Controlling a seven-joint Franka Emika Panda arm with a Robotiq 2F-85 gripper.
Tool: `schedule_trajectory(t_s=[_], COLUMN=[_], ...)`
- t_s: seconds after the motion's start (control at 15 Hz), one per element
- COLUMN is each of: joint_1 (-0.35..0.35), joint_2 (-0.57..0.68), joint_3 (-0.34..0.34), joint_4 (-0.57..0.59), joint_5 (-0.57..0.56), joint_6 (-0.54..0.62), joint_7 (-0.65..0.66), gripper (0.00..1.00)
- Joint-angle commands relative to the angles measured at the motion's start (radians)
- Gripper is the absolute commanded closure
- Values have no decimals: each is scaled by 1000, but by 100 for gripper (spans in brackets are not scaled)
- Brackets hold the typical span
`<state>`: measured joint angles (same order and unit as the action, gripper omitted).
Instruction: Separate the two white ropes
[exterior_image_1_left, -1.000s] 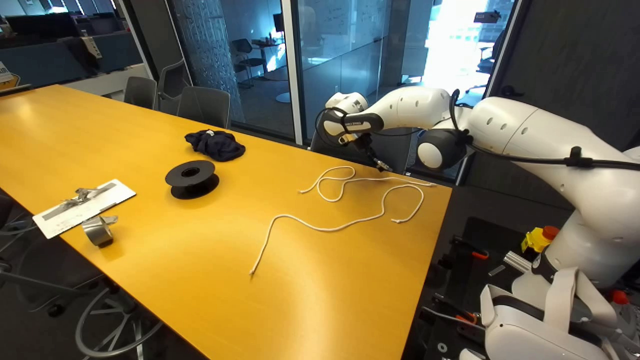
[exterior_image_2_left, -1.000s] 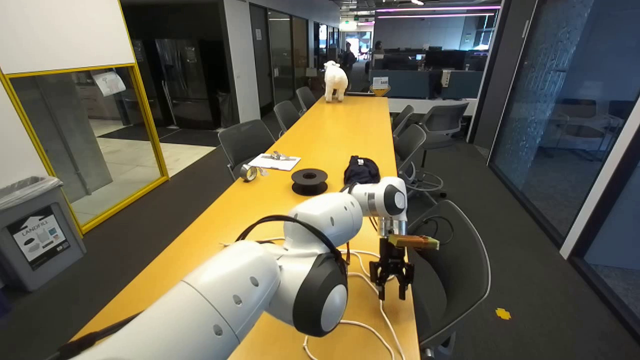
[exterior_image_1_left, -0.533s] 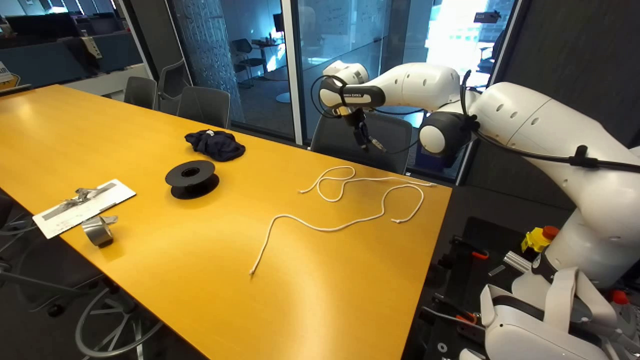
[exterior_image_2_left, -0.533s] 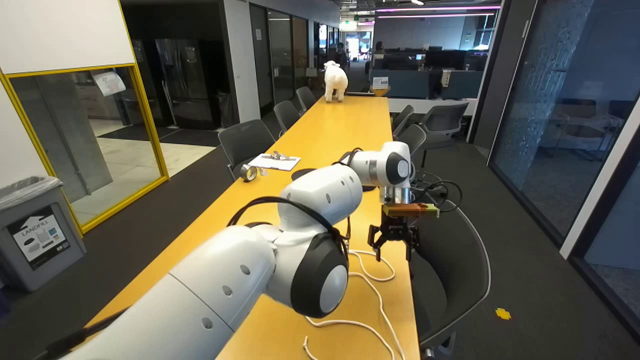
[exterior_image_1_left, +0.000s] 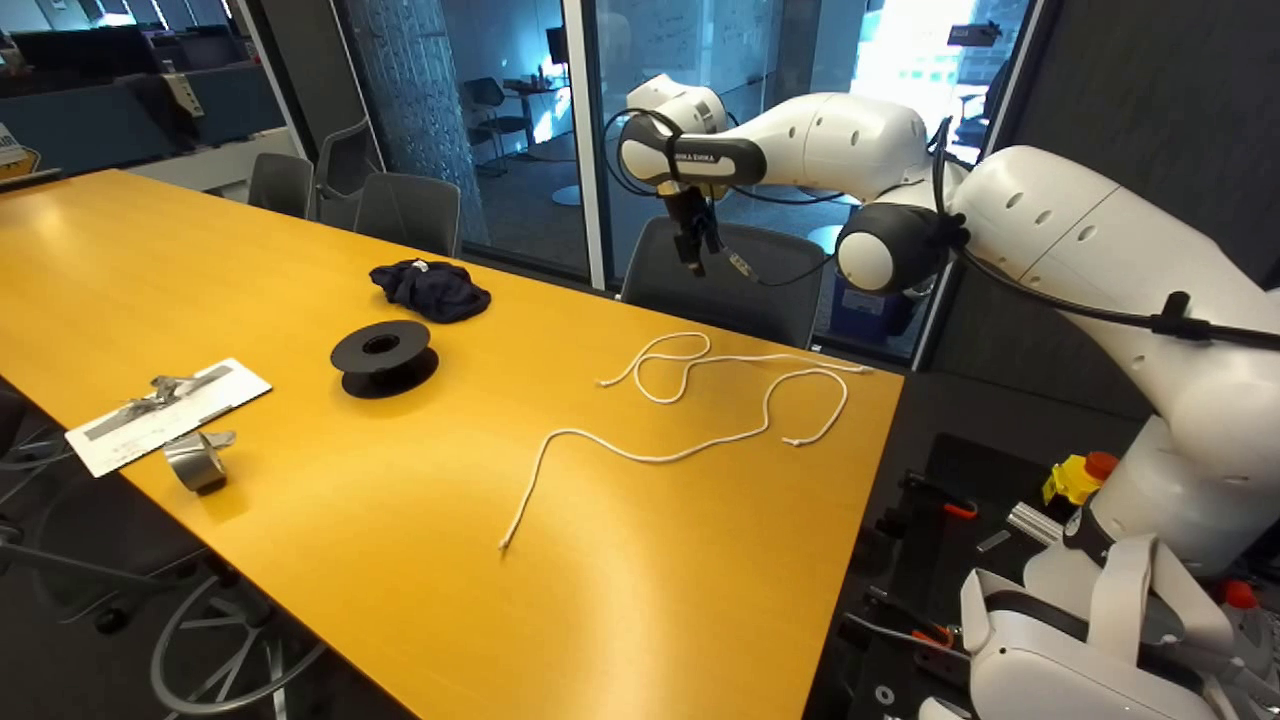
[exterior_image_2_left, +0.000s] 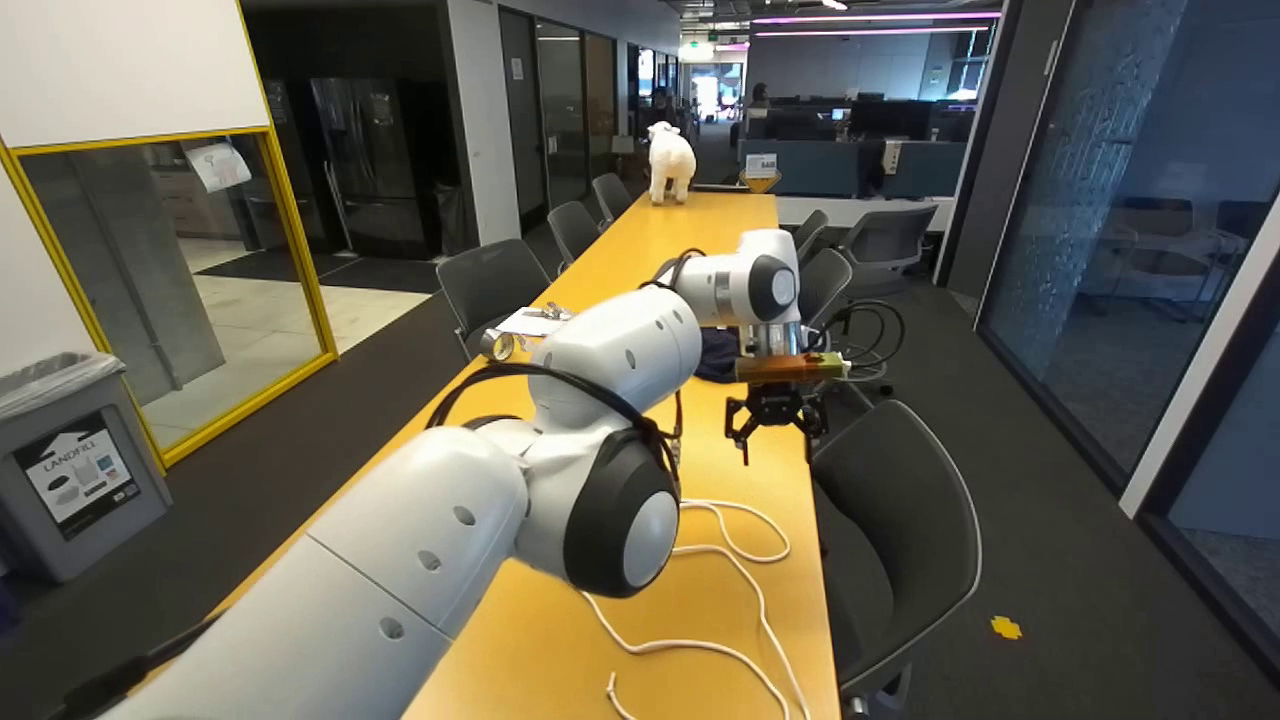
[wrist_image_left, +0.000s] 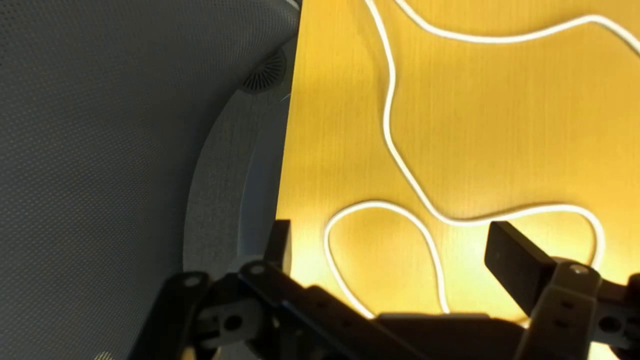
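Two white ropes lie on the yellow table. The looping rope (exterior_image_1_left: 740, 358) is nearer the chair-side edge. Its loop (wrist_image_left: 375, 204) shows in the wrist view. The wavy rope (exterior_image_1_left: 655, 460) stretches toward the table's middle; part of it (wrist_image_left: 480, 39) shows in the wrist view. Near the table's end they pass very close; I cannot tell if they touch there. My gripper (exterior_image_1_left: 695, 265) is open and empty, high above the chair-side edge. In an exterior view its fingers (exterior_image_2_left: 777, 455) are spread. In the wrist view (wrist_image_left: 392, 245) the looping rope lies below, between the fingers.
A black spool (exterior_image_1_left: 385, 358) and dark cloth (exterior_image_1_left: 430, 291) lie farther along the table. A tape roll (exterior_image_1_left: 197, 462) and white strip (exterior_image_1_left: 170, 415) lie by the opposite edge. A grey chair (exterior_image_2_left: 895, 530) stands against the table beside my gripper.
My gripper has risen well clear of the table and moved farther along it, away from the base. Both ropes lie as before.
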<state>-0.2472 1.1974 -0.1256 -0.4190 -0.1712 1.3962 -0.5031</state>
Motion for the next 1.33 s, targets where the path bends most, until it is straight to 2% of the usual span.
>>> schedule_trajectory(t_s=[0.0,0.33,0.6,1.27], joint_1=[23,44,81,217], joint_2=[-44,-91,-131,-172], joint_3=[11,64,83,82], joint_4=[1,5,-10,-13], joint_5=[15,87,121,118], joint_6=[88,172,122,115], joint_7=[125,253,355,544], gripper=[0,0,0,0])
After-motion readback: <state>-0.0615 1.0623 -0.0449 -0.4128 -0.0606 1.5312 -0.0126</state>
